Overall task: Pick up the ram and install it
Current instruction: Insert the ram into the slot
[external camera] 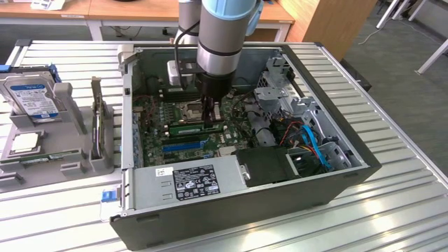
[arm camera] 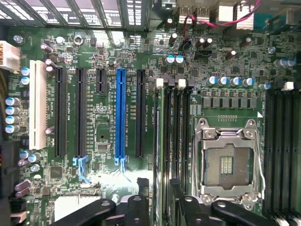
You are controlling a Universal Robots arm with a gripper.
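Green ram [external camera: 189,127] | long thin stick, black chips | jaws released, spread above it

Your arm [external camera: 220,44] is a smooth silver-grey tube with a pale blue cap [external camera: 232,10] well above the gripper [external camera: 209,111], and a black cable [external camera: 179,47] runs down alongside. Just above the gripper you'll see a black collar [external camera: 210,83], with a white block [external camera: 175,71] beside it. The gripper is black: jointed links [arm camera: 101,207] with round pins, and two slim fingers [arm camera: 142,187].
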